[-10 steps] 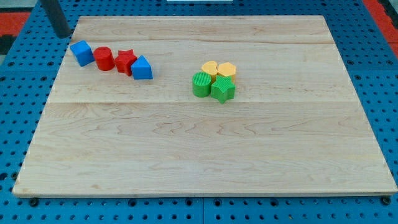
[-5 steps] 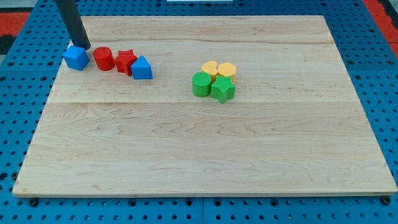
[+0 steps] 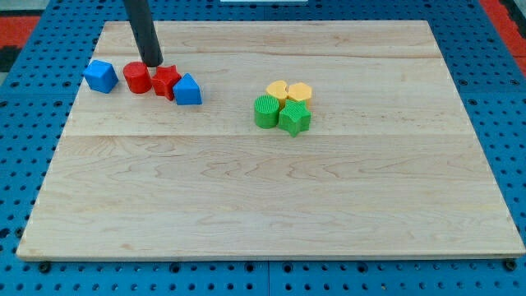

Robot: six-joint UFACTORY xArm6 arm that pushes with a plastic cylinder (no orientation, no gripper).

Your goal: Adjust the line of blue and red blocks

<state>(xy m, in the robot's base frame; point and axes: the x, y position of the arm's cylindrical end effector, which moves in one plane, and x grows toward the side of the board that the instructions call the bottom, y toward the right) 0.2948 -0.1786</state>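
Observation:
A line of blocks lies at the board's upper left: a blue cube (image 3: 100, 76), a red cylinder (image 3: 136, 78), a red star (image 3: 167, 81) and a blue block with a peaked top (image 3: 187, 90). The blue cube stands a small gap apart to the left of the red cylinder. The other three sit close together. My tip (image 3: 153, 63) is just above the line, between the red cylinder and the red star, close to both.
A cluster sits right of centre near the view's top: two yellow blocks (image 3: 278, 90) (image 3: 299, 91), a green ribbed cylinder (image 3: 266, 112) and a green star-like block (image 3: 294, 119). The wooden board (image 3: 263, 197) lies on a blue pegboard.
The tip swept right from the board's top-left corner, past the blue cube to above the red blocks. The blue cube shifted left, opening a gap from the red cylinder.

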